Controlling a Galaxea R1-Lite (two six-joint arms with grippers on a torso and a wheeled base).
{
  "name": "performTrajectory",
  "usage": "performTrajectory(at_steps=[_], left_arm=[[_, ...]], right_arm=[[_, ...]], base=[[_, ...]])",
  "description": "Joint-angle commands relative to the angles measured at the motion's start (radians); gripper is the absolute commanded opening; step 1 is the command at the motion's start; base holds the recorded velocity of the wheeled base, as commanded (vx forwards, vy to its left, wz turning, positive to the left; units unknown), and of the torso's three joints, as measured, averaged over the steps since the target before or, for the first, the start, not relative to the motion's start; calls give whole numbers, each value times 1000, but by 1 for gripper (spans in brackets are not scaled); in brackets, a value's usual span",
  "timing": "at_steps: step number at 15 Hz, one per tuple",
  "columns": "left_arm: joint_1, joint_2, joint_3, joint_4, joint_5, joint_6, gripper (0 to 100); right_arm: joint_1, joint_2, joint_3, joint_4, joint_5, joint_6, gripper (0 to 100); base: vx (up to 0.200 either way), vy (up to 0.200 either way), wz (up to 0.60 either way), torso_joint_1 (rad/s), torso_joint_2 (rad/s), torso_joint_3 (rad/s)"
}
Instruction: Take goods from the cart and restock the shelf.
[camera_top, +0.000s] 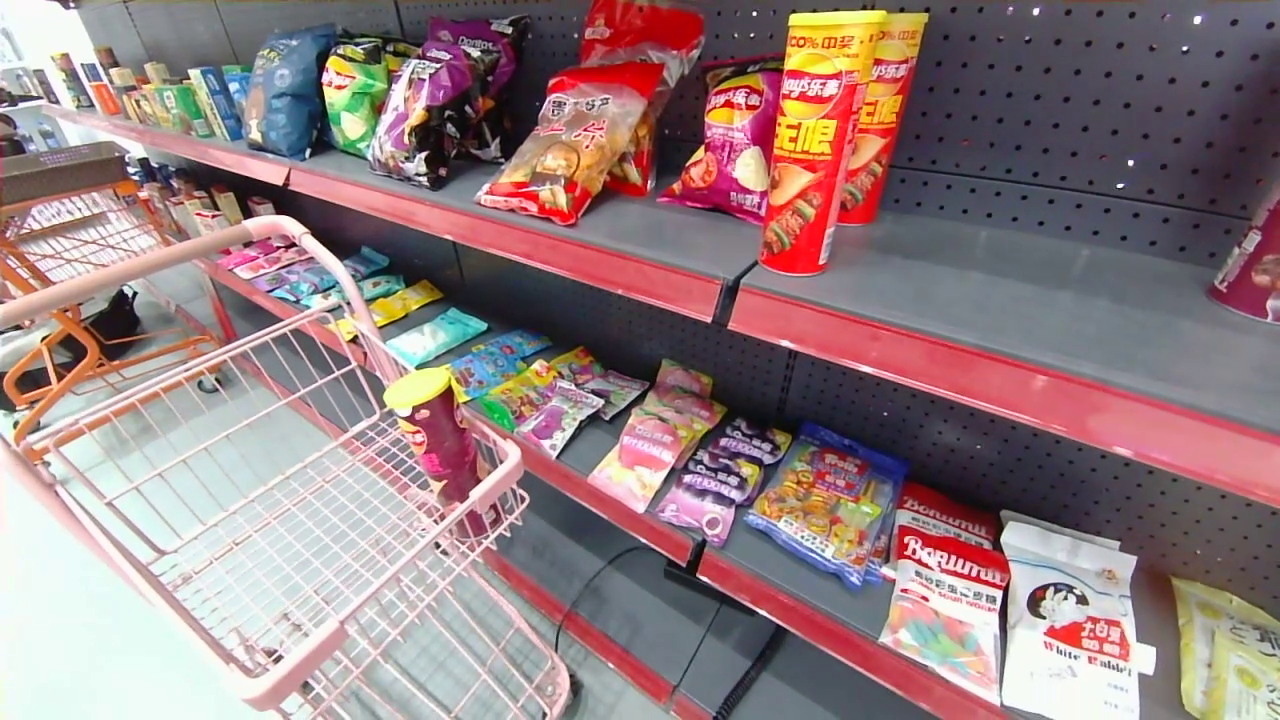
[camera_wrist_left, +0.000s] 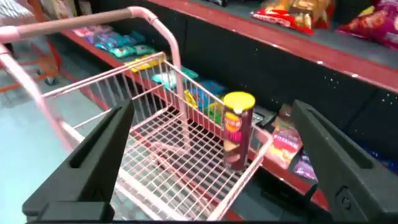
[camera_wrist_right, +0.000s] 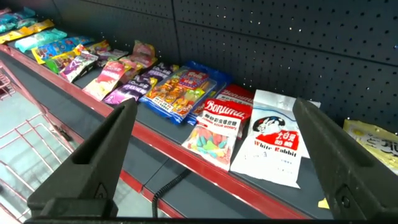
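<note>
A pink wire cart (camera_top: 240, 520) stands before the shelf. Inside it, in the corner nearest the shelf, a purple chip can (camera_top: 440, 440) with a yellow lid stands upright. In the left wrist view my left gripper (camera_wrist_left: 211, 149) is open, facing the cart (camera_wrist_left: 155, 155) with the can (camera_wrist_left: 237, 129) seen between its fingers, farther off. My right gripper (camera_wrist_right: 214, 155) is open and holds nothing, facing the lower shelf's candy bags (camera_wrist_right: 214, 127). On the upper shelf (camera_top: 1000, 290) two red chip cans (camera_top: 825, 140) stand upright.
Chip bags (camera_top: 570, 140) line the upper shelf left of the red cans, with bare shelf to their right up to a purple can (camera_top: 1250, 265) at the edge. Candy packets (camera_top: 690, 460) cover the lower shelf. An orange cart (camera_top: 70, 270) stands at far left.
</note>
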Motion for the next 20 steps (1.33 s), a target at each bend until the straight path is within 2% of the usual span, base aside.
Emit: performTrajectory(at_steps=[1, 2, 3, 4, 5, 6, 7, 8, 9, 10, 12, 13, 15, 18, 20], left_arm=[[45, 534, -66, -238, -189, -13, 100], [68, 555, -61, -238, -242, 14, 100], [180, 673, -40, -249, -399, 168, 100], [261, 758, -20, -274, -485, 287, 100], [318, 833, -3, -317, -574, 376, 100], [336, 879, 5, -344, -634, 438, 100], [329, 926, 3, -347, -652, 484, 100], [319, 969, 2, -353, -654, 507, 100], [312, 1051, -1, -404, -675, 544, 100], [295, 1101, -1, -464, -695, 547, 100], [283, 1115, -1, -484, -698, 542, 100], [210, 1192, -34, -559, -701, 536, 100], [160, 1256, -72, -593, -698, 516, 100], [158, 1336, -106, -680, -700, 511, 100], [129, 1383, -141, -723, -695, 478, 100]], right_arm=[[0, -1, 0, -1, 0, 0, 100], [0, -1, 0, -1, 0, 0, 100], [0, -1, 0, -1, 0, 0, 100], [0, -1, 0, -1, 0, 0, 100], [0, -1, 0, 0, 0, 0, 100], [0, -1, 0, -1, 0, 0, 100], [0, -1, 0, -1, 0, 0, 100], [0, -1, 0, -1, 0, 0, 100], [0, -1, 0, -1, 0, 0, 100], [0, -1, 0, -1, -5, 0, 100], [0, -1, 0, -1, -8, 0, 100], [0, -1, 0, -1, -19, 0, 100], [0, -1, 0, -1, -19, 0, 100], [0, -1, 0, 0, -19, 0, 100], [0, -1, 0, 0, -19, 0, 100]], base=[[0, 0, 0, 0, 0, 0], [0, 0, 0, 0, 0, 0], [0, 0, 0, 0, 0, 0], [0, 0, 0, 0, 0, 0], [0, 0, 0, 0, 0, 0], [0, 0, 0, 0, 0, 0], [0, 0, 0, 0, 0, 0], [0, 0, 0, 0, 0, 0], [0, 0, 0, 0, 0, 0], [0, 0, 0, 0, 0, 0], [0, 0, 0, 0, 0, 0], [0, 0, 0, 0, 0, 0], [0, 0, 0, 0, 0, 0], [0, 0, 0, 0, 0, 0], [0, 0, 0, 0, 0, 0]])
